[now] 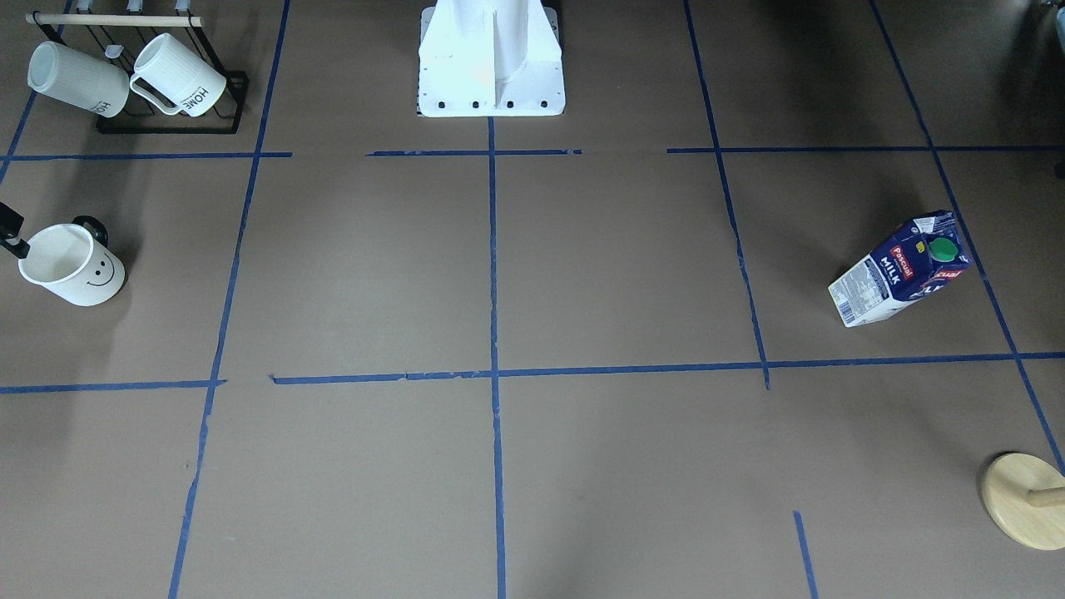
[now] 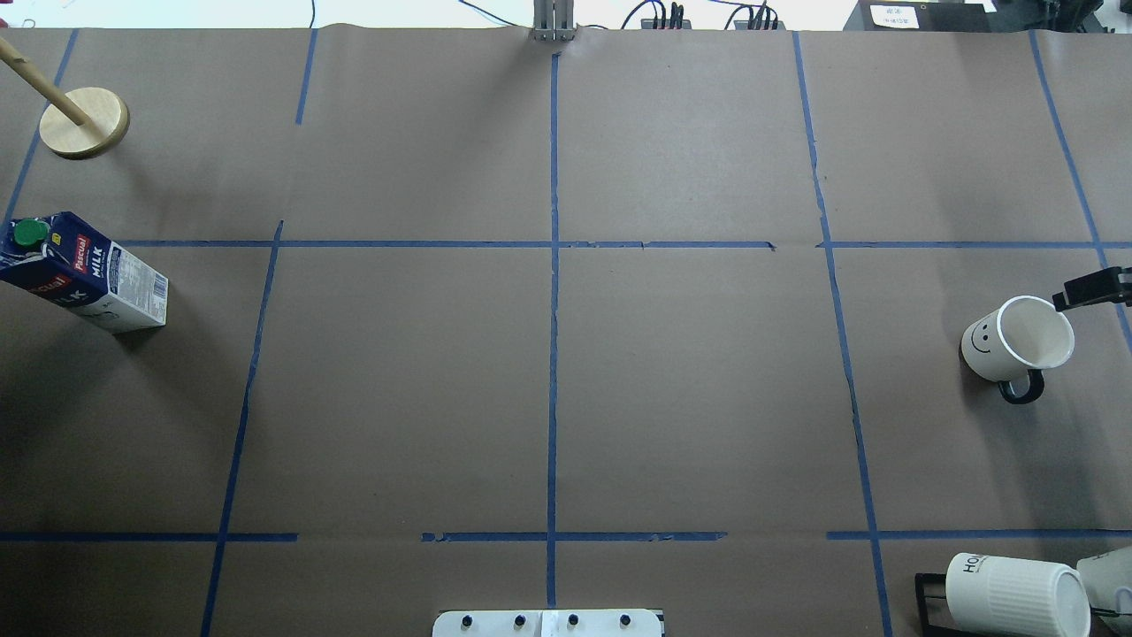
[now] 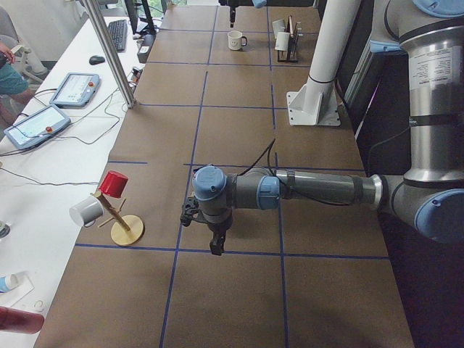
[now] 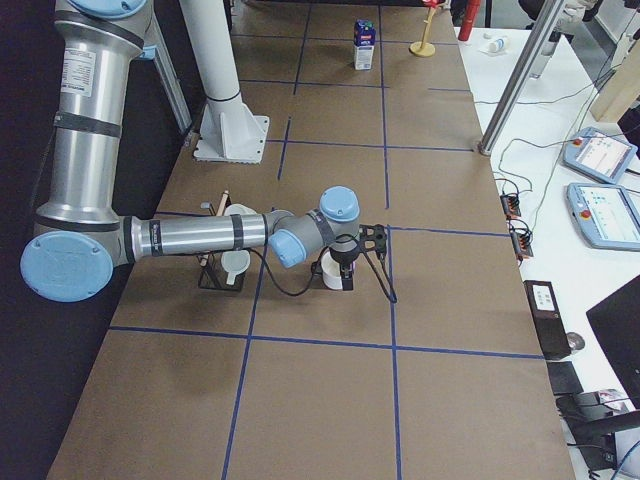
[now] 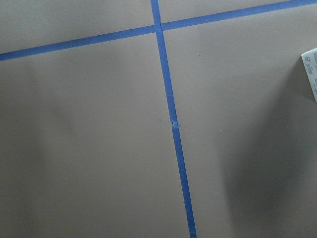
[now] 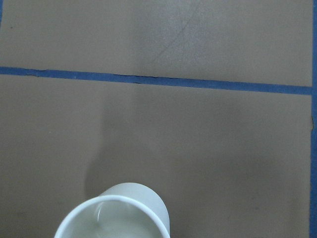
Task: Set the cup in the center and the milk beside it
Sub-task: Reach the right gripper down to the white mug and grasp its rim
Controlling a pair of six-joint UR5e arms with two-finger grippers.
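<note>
The cup stands upright near the table's right end, smiley face showing; it also shows in the overhead view and the right wrist view. My right gripper hangs just beside and above its rim; only a black part shows, so I cannot tell whether it is open. The milk stands upright near the left end. My left gripper points down above the table near it; I cannot tell its state. The center is bare.
A black rack with ribbed "HOME" mugs sits near the cup. A wooden peg stand stands beyond the milk. The white robot base is at the robot-side table edge.
</note>
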